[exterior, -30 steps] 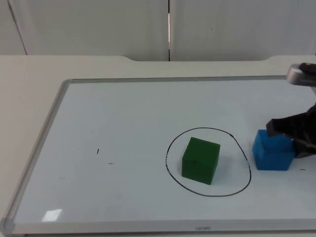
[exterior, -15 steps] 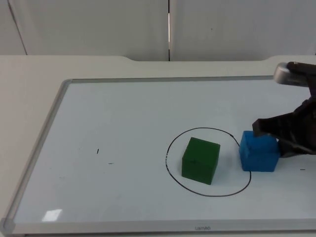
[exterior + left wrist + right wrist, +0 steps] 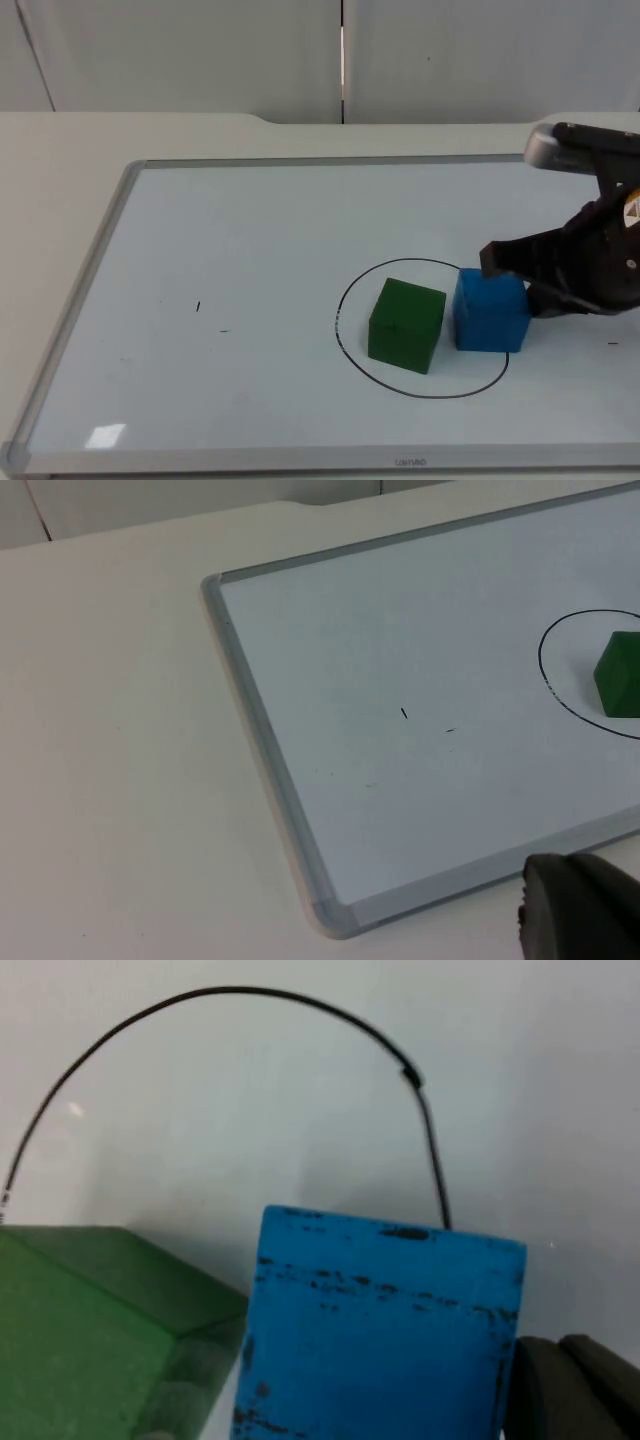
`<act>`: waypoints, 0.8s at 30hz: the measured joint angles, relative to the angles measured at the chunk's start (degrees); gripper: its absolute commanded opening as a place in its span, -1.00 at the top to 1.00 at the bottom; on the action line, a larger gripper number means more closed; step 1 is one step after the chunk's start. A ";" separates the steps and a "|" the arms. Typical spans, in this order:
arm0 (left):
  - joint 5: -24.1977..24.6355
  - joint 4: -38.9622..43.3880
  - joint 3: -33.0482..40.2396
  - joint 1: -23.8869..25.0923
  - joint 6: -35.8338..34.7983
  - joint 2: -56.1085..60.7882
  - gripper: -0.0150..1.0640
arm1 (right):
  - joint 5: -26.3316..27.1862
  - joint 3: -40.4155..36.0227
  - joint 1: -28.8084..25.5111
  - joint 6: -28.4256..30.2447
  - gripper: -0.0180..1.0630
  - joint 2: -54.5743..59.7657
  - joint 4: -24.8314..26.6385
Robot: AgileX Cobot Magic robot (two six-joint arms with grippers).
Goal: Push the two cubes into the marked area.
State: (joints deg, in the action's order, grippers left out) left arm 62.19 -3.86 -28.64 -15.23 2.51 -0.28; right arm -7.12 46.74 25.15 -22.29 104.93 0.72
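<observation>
Two black fingers (image 3: 500, 258) of the right gripper (image 3: 520, 280) were seen pressed against the right side of the blue painted wooden cube (image 3: 490, 311); they were closed together and clasped nothing. In the right wrist view a dark fingertip (image 3: 560, 1390) was seen touching the cube's (image 3: 375, 1330) edge. The blue cube lay partly inside the black hand-drawn oval (image 3: 345, 300), across its right-hand line, just beside the dark green wooden cube (image 3: 405, 324), with only a narrow gap between them. The green cube sat well within the oval. Both rested on the white whiteboard with a grey metal frame (image 3: 90, 290), which was laid flat on the pale desk (image 3: 60, 170). The left gripper (image 3: 580, 910) was held waiting off the board's near left corner, above the desk; its fingers were closed.
</observation>
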 measured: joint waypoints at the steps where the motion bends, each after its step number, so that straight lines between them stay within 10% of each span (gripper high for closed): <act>1: 0.00 0.00 0.00 0.00 0.00 0.00 0.98 | 0.10 0.00 0.11 0.00 0.94 0.00 0.12; 24: 0.00 0.22 0.00 0.00 0.00 0.00 0.98 | 0.69 0.00 0.45 -0.13 0.94 0.00 1.06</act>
State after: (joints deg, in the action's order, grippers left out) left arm 62.19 -3.63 -28.64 -15.23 2.51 -0.28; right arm -6.43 46.74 25.60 -22.42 104.93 1.79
